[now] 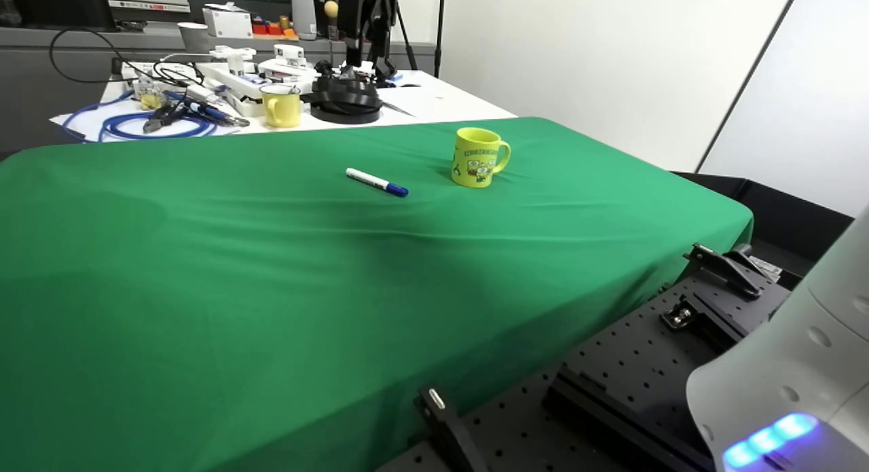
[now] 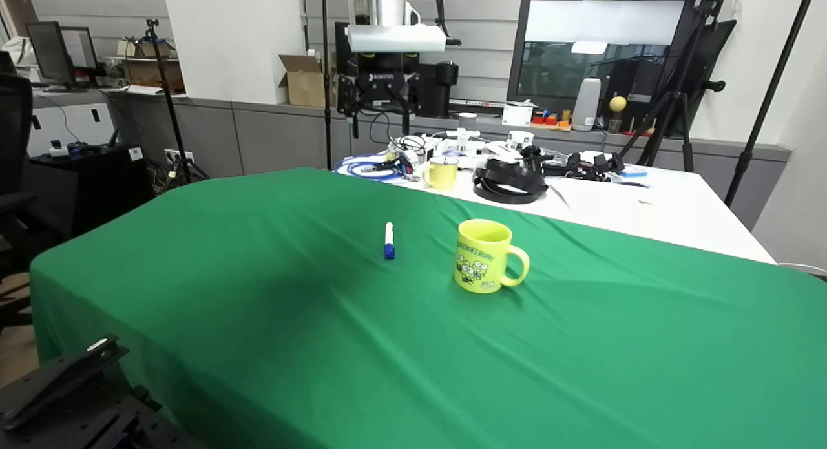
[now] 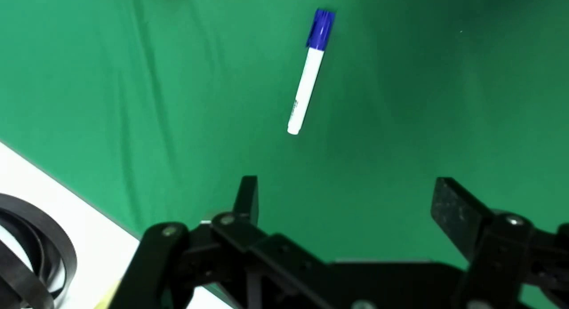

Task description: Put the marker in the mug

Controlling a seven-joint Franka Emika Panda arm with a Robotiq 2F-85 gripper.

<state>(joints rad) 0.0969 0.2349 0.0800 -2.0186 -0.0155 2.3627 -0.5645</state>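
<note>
The marker (image 3: 310, 71) lies on the green cloth (image 1: 271, 288), left of the mug (image 2: 478, 258) in both exterior views, and in the wrist view points mostly near to far, beyond the empty gripper (image 3: 347, 195), its fingers (image 3: 458, 216) spread wide

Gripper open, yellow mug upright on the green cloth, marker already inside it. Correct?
Not quite: the marker isn't in the mug. It lies on the green cloth, apart from the mug, as both exterior views show. The rest holds: the gripper is open and the mug stands upright on the cloth.
</note>
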